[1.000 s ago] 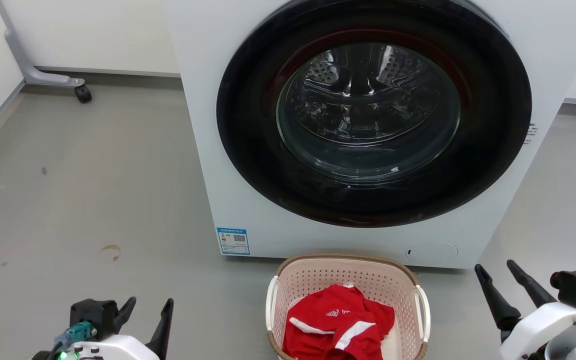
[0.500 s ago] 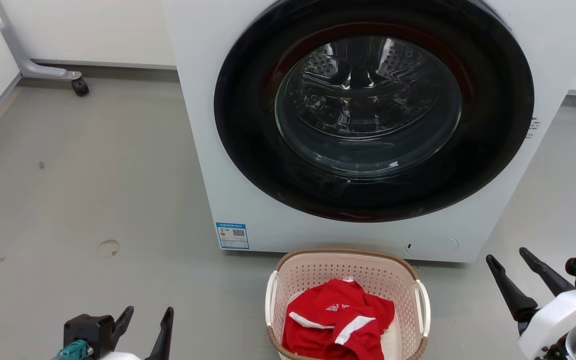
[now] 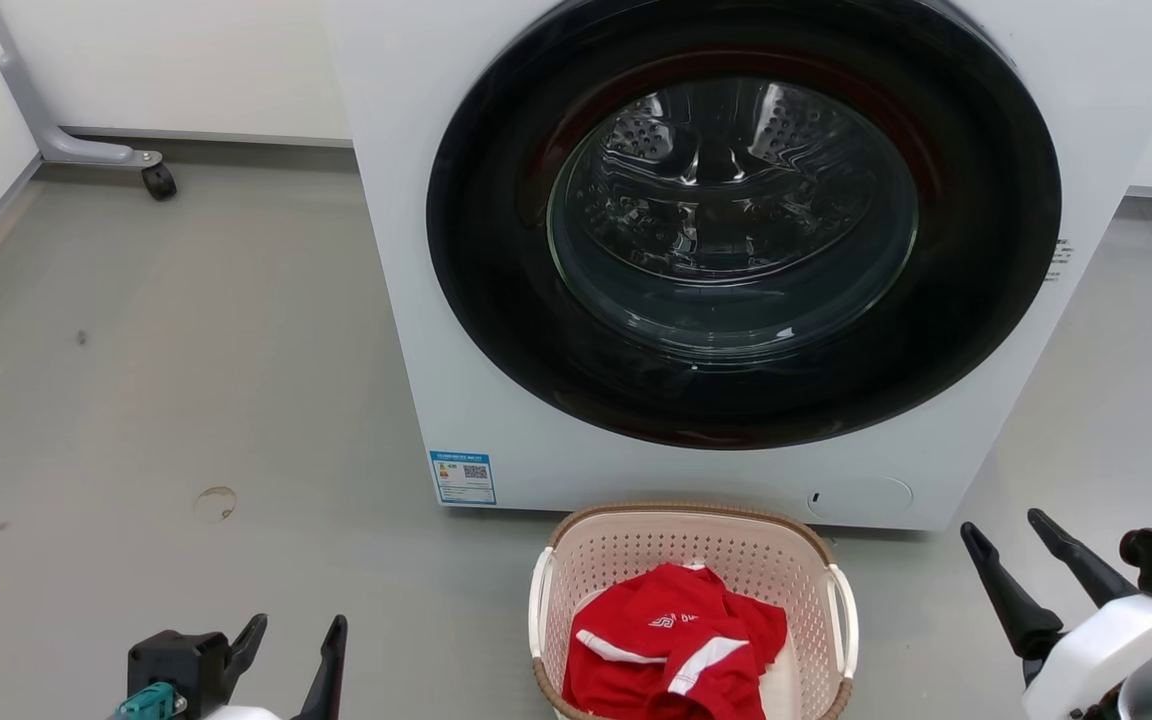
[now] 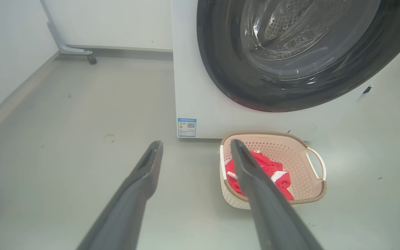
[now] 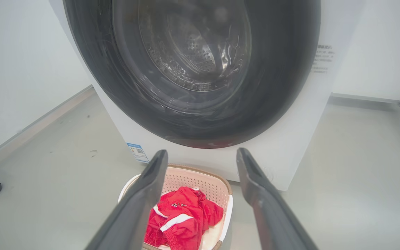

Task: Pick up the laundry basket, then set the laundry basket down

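Note:
The laundry basket (image 3: 626, 565) stands on the grey floor just in front of the washer, pale pink-cream with a brown rim and white side handles. A red garment (image 3: 676, 650) with white stripes lies in it. My left gripper (image 3: 298, 625) is open at the lower left, well left of the basket and apart from it. My right gripper (image 3: 1002, 523) is open at the lower right, a short way right of the basket's right handle. The left wrist view has the basket (image 4: 300, 166) beyond the open left gripper (image 4: 196, 142). In the right wrist view the basket (image 5: 200, 180) lies below the open right gripper (image 5: 201, 151).
A white front-loading washer (image 3: 406, 300) with its big dark round door (image 3: 736, 220) rises right behind the basket. A grey metal leg on a black caster (image 3: 158, 180) stands at the far left by the wall. Open floor lies on both sides of the basket.
The head camera has shifted slightly. The left gripper has sunk lower in the view, and the right gripper has drifted a little right. The basket has not moved.

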`<state>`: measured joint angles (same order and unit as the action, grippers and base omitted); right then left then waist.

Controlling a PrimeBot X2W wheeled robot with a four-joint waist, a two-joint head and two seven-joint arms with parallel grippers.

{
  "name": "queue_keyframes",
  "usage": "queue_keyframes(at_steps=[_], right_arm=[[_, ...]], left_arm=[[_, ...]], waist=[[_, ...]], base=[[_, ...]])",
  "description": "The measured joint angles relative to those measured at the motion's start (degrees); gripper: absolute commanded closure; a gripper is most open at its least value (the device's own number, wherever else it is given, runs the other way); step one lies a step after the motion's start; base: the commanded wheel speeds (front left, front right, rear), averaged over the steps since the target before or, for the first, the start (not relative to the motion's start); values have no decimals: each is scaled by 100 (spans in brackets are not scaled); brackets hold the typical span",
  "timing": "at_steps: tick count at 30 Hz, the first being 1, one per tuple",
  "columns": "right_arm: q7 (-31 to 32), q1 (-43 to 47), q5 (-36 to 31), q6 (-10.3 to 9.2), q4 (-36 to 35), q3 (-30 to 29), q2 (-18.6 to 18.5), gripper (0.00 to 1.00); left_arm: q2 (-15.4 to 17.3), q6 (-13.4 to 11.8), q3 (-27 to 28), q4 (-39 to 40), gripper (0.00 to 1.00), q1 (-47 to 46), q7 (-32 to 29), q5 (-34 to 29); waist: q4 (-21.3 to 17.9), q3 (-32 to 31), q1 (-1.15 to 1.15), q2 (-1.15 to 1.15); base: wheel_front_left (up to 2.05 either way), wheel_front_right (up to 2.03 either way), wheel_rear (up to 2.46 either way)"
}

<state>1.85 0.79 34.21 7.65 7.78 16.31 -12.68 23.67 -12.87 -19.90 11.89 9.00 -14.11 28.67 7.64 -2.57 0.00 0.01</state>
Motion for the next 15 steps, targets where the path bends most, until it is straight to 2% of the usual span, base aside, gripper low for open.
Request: queue_keyframes(at_steps=[15], right_arm=[[-86,85,-19,0,67,-114,264,0]], left_arm=[[13,-59,14,-4,0,0,0,10]], waist=[[-25,-15,0,0]], base=[[0,0,0]])
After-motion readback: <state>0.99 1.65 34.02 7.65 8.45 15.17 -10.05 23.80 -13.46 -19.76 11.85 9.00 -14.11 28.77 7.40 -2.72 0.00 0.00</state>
